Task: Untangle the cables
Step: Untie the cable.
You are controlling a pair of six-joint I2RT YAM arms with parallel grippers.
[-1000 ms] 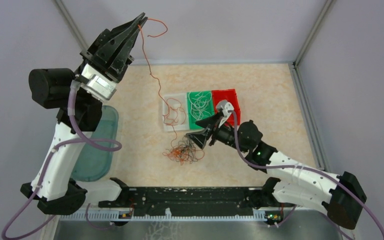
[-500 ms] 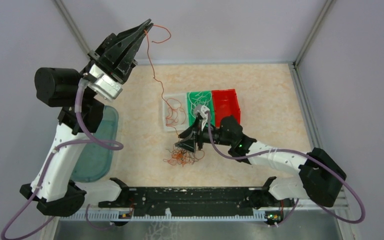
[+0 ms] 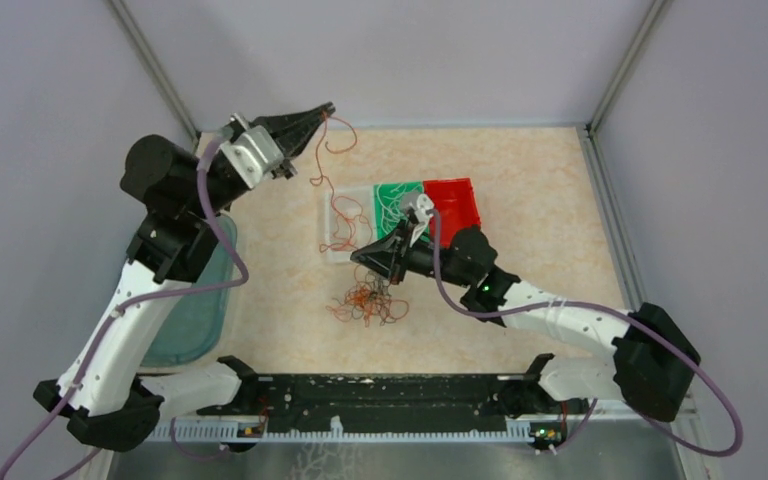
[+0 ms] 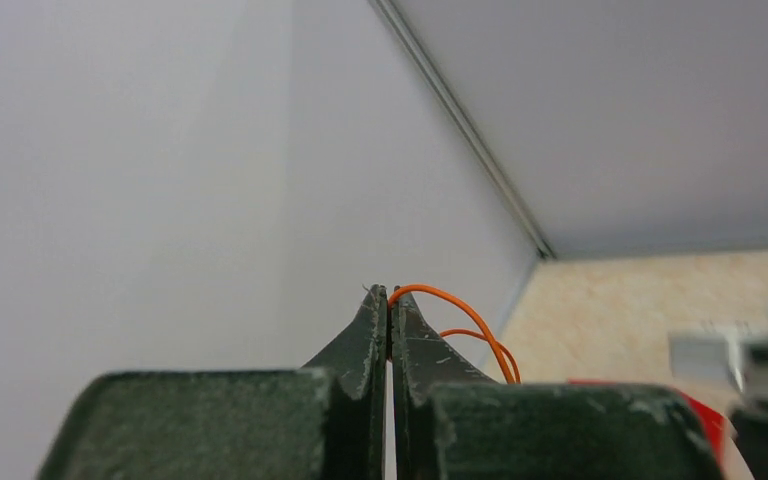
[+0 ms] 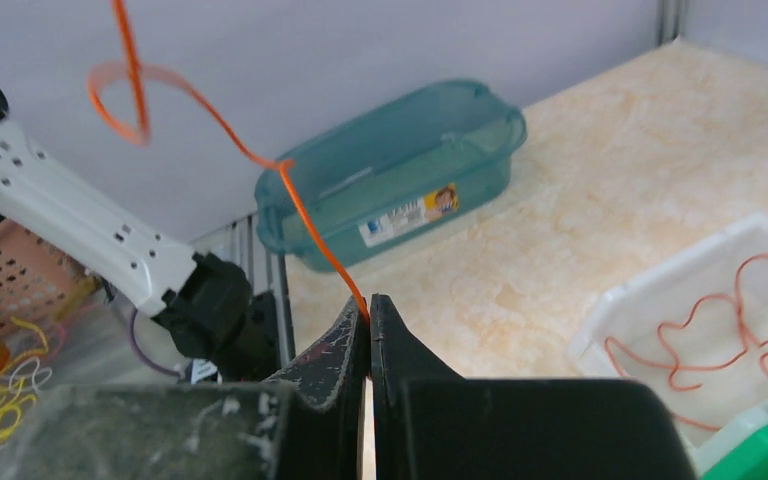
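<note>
Where the orange cable (image 3: 316, 172) runs: from the left tool (image 3: 328, 110), raised over the far-left corner of the surface (image 3: 560, 220), down to the right tool (image 3: 357, 254) beside the white bin (image 3: 328, 228).
Left tool: closed, the cable's upper end pinched at the tips.
Right tool: closed on what appears to be the same strand, lower down.
Tangle (image 3: 365, 300): orange and black cables knotted together, toward the near edge.
Risk: if the tools are drawn apart too hard, the strand could be snapped or pulled free; any part caught below could drag the knot along.
</note>
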